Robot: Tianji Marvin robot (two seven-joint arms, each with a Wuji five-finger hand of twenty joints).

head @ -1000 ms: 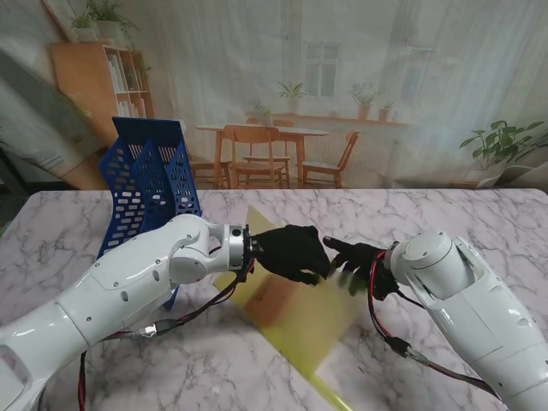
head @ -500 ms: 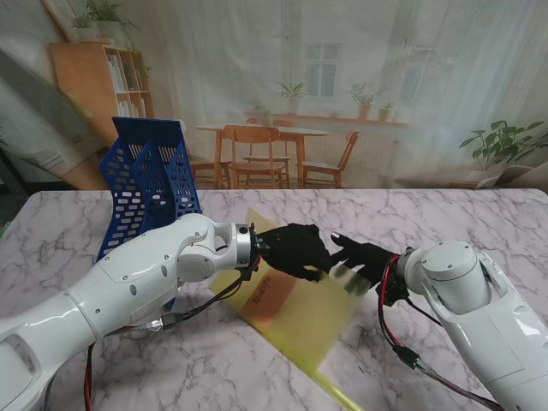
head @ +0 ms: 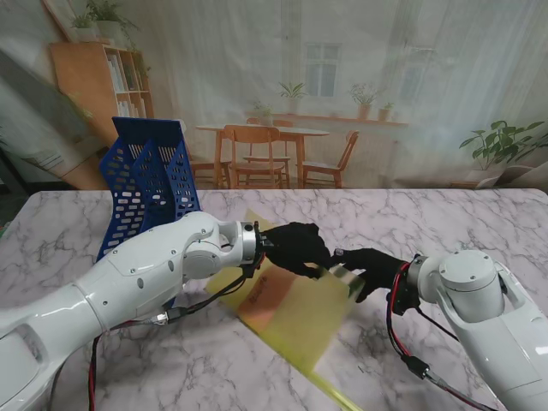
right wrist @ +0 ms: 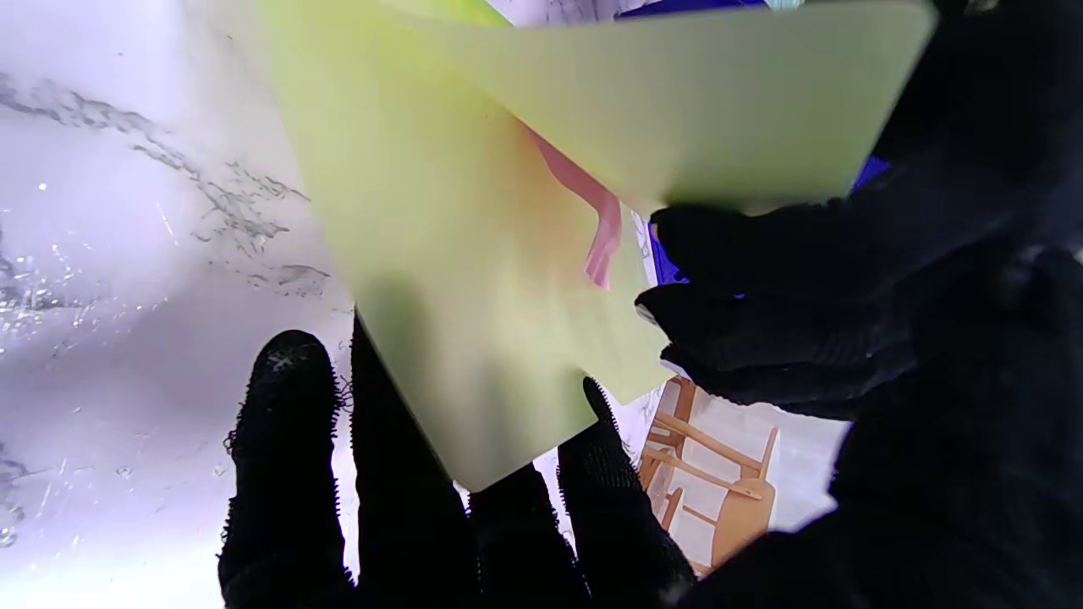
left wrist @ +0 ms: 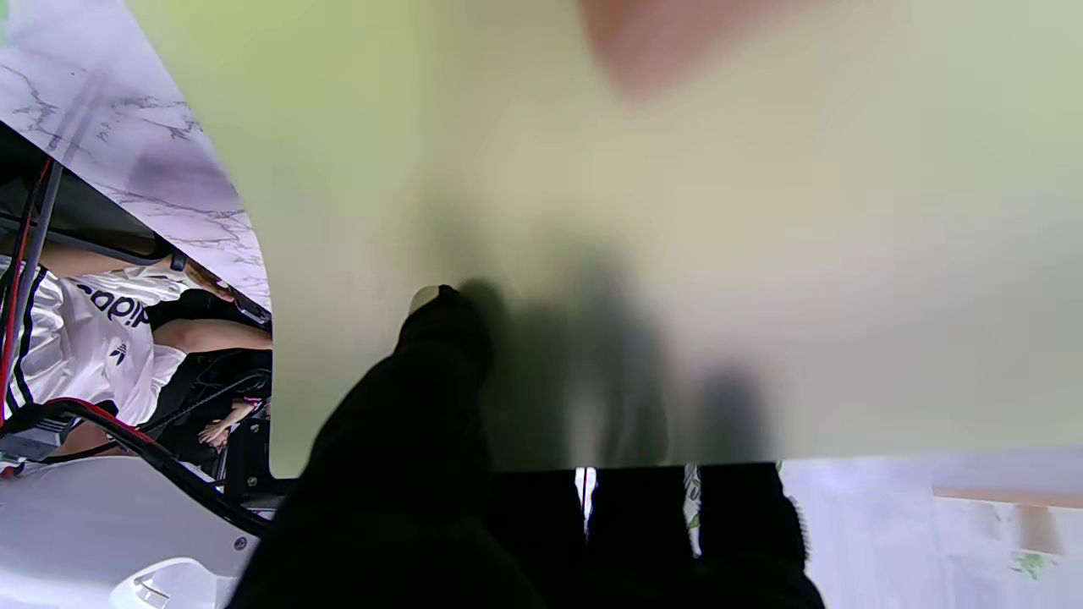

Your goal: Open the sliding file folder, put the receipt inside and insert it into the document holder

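The yellow-green translucent folder [head: 295, 317] hangs tilted over the table, one long edge low and near me. A pink receipt [head: 261, 298] shows through it. My left hand [head: 293, 248], in a black glove, is part open at the folder's upper edge, its thumb [left wrist: 440, 338] pressed on the sheet [left wrist: 643, 211]. My right hand [head: 366, 269] grips the folder's right corner. In the right wrist view the folder's two sheets stand apart: the upper flap [right wrist: 677, 101] in my left hand [right wrist: 804, 296], the lower sheet [right wrist: 457, 254] on my right fingers [right wrist: 406, 507], the receipt [right wrist: 584, 203] between them. The blue document holder [head: 150, 184] stands at the far left.
The marble table [head: 479, 223] carries the blue holder at its far left, just behind my left forearm [head: 145, 274]. Red and black cables [head: 402, 342] hang under both wrists. A printed backdrop closes the far side.
My right hand has slid to the right and nearer to me along the folder's corner, and has risen a little. The folder has swung a little with it. My left hand has barely moved.
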